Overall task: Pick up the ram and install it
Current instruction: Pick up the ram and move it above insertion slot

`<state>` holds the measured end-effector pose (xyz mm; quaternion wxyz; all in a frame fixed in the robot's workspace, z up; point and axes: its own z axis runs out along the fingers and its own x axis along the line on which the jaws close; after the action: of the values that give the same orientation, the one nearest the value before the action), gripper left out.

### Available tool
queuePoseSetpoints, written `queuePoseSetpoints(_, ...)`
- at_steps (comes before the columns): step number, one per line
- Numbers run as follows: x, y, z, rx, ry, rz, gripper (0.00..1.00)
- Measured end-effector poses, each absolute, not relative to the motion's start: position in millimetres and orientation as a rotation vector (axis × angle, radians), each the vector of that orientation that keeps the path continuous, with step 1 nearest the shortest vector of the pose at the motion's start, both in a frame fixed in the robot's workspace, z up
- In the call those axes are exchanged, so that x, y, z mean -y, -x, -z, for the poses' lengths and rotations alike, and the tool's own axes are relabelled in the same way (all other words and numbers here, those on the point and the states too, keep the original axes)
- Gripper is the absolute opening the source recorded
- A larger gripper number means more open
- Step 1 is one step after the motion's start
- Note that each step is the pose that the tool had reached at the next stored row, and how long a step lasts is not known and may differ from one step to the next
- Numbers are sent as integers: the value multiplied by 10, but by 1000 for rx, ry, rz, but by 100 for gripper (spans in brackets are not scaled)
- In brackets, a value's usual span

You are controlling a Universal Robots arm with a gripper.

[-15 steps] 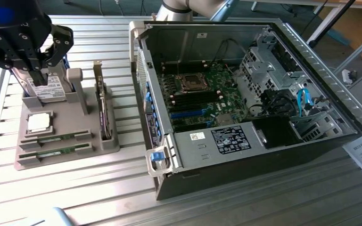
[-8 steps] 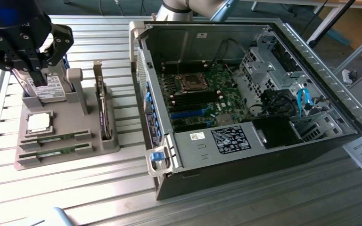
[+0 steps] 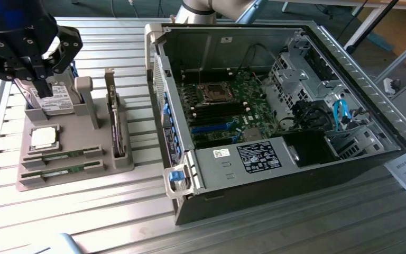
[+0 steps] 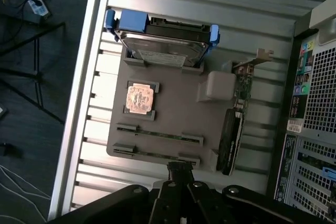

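Hand pinched closed and empty, hanging above the grey tray on the slatted surface. Ram and other ram stand on edge, side by side in tray slots, just beside the CPU. Open PC case sits on the exterior view's right.

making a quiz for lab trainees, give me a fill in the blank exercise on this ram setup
1. The holder carries ___ ram sticks, standing side by side.
2. The gripper is ___, gripping nothing.
3. The case is ___ on one side, baring the motherboard.
Missing words: two; shut; open.
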<state>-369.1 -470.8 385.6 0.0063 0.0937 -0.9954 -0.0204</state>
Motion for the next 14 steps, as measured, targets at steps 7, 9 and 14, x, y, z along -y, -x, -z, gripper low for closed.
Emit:
queuePoseSetpoints(7,4709,3691,-3852,3098,-425,63,11)
queuePoseSetpoints(9,4709,3691,-3851,3090,-471,63,11)
queuePoseSetpoints(14,4709,3691,-3847,3067,-594,61,11)
